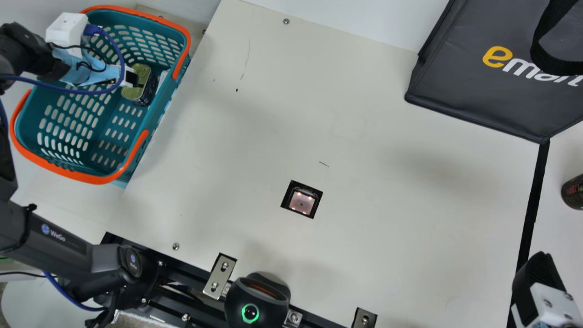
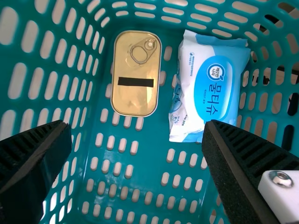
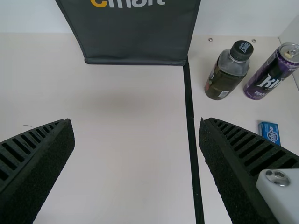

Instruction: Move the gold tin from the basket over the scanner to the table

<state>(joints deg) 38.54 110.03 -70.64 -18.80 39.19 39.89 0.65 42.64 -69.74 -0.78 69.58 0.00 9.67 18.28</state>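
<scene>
The cream bench (image 1: 255, 136) runs below the right fingers (image 1: 539, 269), a scanner (image 1: 301, 202) set into it between them and the left fingers (image 1: 132, 80). A teal basket (image 1: 187, 41) stands at its end, around the left fingers. Beyond the right fingers rest a dark bag (image 1: 455, 77) and, across a black strip (image 1: 535, 196), a bottle (image 3: 225, 80), a purple can (image 3: 270, 77) and a small blue packet (image 3: 270, 132).
</scene>
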